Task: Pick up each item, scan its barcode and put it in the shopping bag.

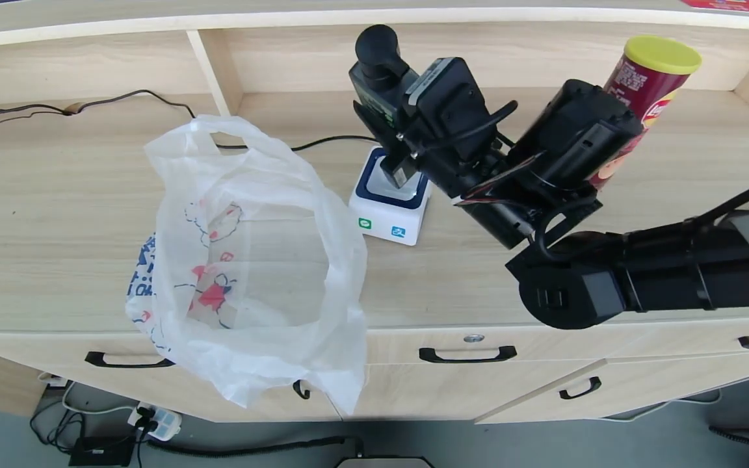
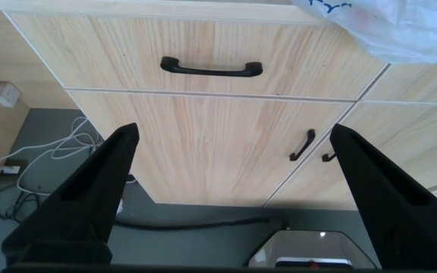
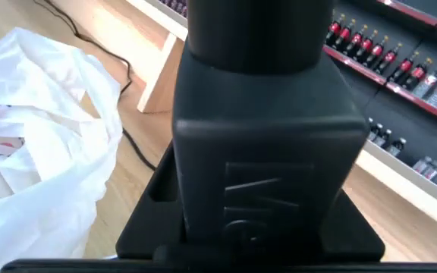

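Left wrist view: left end effector (image 2: 234,130) spread wide, empty. Head view: right end effector (image 1: 413,156) at scanner (image 1: 378,71) — grip unclear.

shopping bag (image 1: 264,370): translucent white, printed with a line drawing in red and blue; blue lettering on one side.
scanner (image 1: 384,81): black, with a small green patch on its side.
scanner stand (image 1: 391,211): white body, a dark blue band around the top, one small green square and one small blue square on the front.
chips can (image 1: 651,84): dark red with a yellow lid; yellow and white print.
right gripper (image 1: 413,140): black.
left gripper (image 2: 234,133): black fingers.
counter (image 1: 56,227): pale wood with a fine straight grain.
drawer handles (image 1: 467,354): black.
cable (image 1: 121,97): black.
power strip (image 1: 157,421): white.
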You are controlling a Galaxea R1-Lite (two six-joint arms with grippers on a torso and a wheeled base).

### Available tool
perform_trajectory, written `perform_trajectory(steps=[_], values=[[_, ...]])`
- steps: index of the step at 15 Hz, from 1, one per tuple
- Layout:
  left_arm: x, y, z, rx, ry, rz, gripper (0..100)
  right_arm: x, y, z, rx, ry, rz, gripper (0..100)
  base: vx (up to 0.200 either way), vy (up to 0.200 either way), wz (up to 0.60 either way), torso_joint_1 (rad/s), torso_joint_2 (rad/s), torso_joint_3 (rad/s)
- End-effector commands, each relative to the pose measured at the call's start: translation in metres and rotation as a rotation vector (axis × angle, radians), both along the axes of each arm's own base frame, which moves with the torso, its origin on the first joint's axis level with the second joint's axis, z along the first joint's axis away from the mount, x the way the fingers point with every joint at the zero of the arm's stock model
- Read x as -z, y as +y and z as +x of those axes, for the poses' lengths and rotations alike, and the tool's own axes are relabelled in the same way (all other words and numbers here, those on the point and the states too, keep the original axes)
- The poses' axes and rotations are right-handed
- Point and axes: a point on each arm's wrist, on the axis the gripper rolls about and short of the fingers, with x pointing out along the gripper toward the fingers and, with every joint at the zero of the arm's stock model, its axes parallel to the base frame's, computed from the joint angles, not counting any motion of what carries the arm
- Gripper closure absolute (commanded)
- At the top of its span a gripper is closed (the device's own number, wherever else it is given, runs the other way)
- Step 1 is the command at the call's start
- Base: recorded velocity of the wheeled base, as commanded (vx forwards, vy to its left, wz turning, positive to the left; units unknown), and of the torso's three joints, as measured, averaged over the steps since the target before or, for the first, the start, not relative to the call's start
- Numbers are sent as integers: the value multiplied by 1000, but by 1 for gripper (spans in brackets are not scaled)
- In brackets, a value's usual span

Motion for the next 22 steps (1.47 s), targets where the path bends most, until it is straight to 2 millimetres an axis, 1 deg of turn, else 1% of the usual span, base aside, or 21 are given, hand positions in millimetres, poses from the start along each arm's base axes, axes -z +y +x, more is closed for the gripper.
perform_trajectory(steps=[1, 3, 4, 7, 8, 10, 12, 13, 15, 18, 20, 22], values=[[0, 0, 0, 1, 0, -3, 0, 10, 2, 7, -54, -116, -77, 100, 0, 0, 0, 0, 0, 0], [-1, 0, 0, 1, -3, -6, 0, 15, 4, 10, -125, -195, -146, 100, 0, 0, 0, 0, 0, 0], [-1, 0, 0, -1, -6, -10, 0, 18, 1, 18, -186, -251, -197, 100, 0, 0, 0, 0, 0, 0], [-1, 0, 0, 1, -5, -6, 0, 8, -15, 33, -164, -298, -196, 100, 0, 0, 0, 0, 0, 0], [-1, 0, 0, 1, -6, -4, 0, 6, -24, 38, -141, -305, -194, 100, 0, 0, 0, 0, 0, 0], [-1, 0, 0, 1, -6, -4, 0, 3, -35, 38, -135, -325, -180, 100, 0, 0, 0, 0, 0, 0], [-1, 0, 0, 1, -6, -3, 0, 15, -45, 37, -136, -318, -157, 100, 0, 0, 0, 0, 0, 0], [-1, 0, 0, 1, -9, -3, 0, 31, -50, 37, -127, -289, -165, 100, 0, 0, 0, 0, 0, 0], [-1, 0, 0, 0, -8, 7, 0, 40, -52, 37, -123, -282, -169, 100, 0, 0, 0, 0, 0, 0], [-1, 0, 0, 0, -8, 37, 0, 45, -61, 47, -99, -277, -178, 100, 0, 0, 0, 0, 0, 0], [-1, 0, 0, -1, -10, 40, 0, 40, -60, 51, -91, -298, -164, 100, 0, 0, 0, 0, 0, 0], [-1, 0, 0, -1, -8, 40, 0, 34, -54, 56, -74, -323, -131, 100, 0, 0, 0, 0, 0, 0]])
